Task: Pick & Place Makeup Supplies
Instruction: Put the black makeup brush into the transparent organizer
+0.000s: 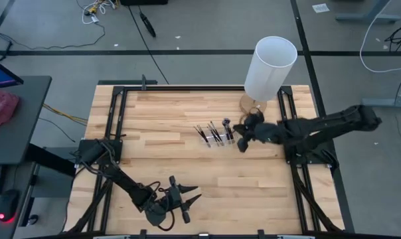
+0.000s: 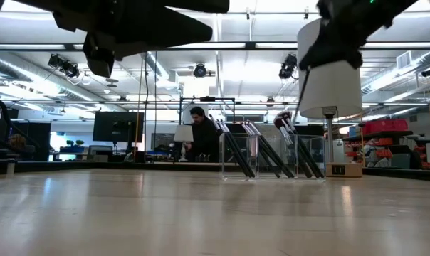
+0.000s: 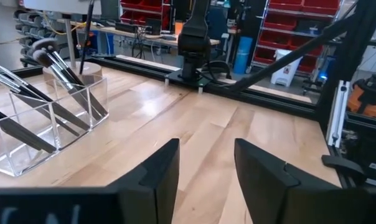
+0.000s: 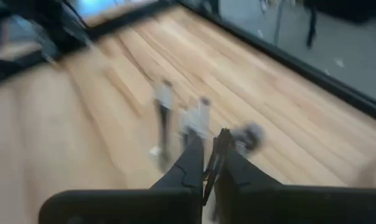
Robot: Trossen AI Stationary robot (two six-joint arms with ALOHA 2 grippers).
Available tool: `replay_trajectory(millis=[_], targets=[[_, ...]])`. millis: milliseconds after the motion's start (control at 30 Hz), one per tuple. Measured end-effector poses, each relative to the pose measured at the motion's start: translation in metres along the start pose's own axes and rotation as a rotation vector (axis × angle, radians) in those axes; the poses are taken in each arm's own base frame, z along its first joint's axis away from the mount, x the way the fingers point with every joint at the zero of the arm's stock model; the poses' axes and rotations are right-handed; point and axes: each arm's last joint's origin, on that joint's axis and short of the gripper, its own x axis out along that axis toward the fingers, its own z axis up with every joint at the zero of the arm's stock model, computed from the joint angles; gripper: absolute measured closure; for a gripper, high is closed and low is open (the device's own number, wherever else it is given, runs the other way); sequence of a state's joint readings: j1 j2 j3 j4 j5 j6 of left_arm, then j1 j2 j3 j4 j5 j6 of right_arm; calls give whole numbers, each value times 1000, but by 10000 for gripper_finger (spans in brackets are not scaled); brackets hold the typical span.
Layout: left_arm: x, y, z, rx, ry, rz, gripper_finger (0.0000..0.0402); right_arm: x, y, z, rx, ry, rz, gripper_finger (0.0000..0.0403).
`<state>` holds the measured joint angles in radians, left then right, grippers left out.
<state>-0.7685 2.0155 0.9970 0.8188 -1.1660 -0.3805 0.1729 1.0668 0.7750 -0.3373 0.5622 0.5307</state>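
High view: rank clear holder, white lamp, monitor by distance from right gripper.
From the right gripper, at table centre-right:
1. Clear holder with its makeup brushes, just beside it toward the left arm.
2. White lamp, at the far edge.
3. Monitor, off-table far left.

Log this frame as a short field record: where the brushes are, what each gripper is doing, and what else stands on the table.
makeup brushes: standing tilted in the clear holder, mid-table
right gripper: shut, just beside the holder's lamp-side end; a thin dark item seems pinched between its fingers, likely a brush
left gripper: open, holding nothing, near the table's front edge, far from the holder
white cylinder lamp: upright at the back of the table, behind the right gripper
loose brushes on table: none visible
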Motion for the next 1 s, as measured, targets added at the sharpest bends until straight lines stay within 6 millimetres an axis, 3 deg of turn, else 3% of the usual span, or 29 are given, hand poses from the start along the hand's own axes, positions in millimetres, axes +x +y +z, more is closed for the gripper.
replay_trajectory(millis=[200, 400, 700, 1000], targets=[[1, 1, 0, 0, 0, 2, 254, 25, -30, 2, -14, 140, -55, 392], [1, 0, 0, -1, 4, -8, 257, 41, -43, 3, 18, 243, 14, 391], [1, 0, 0, -8, 4, -7, 257, 66, -54, -9, 12, 406, 59, 390], [1, 0, 0, -9, 4, -7, 257, 80, -55, -13, -12, 414, 56, 356]])
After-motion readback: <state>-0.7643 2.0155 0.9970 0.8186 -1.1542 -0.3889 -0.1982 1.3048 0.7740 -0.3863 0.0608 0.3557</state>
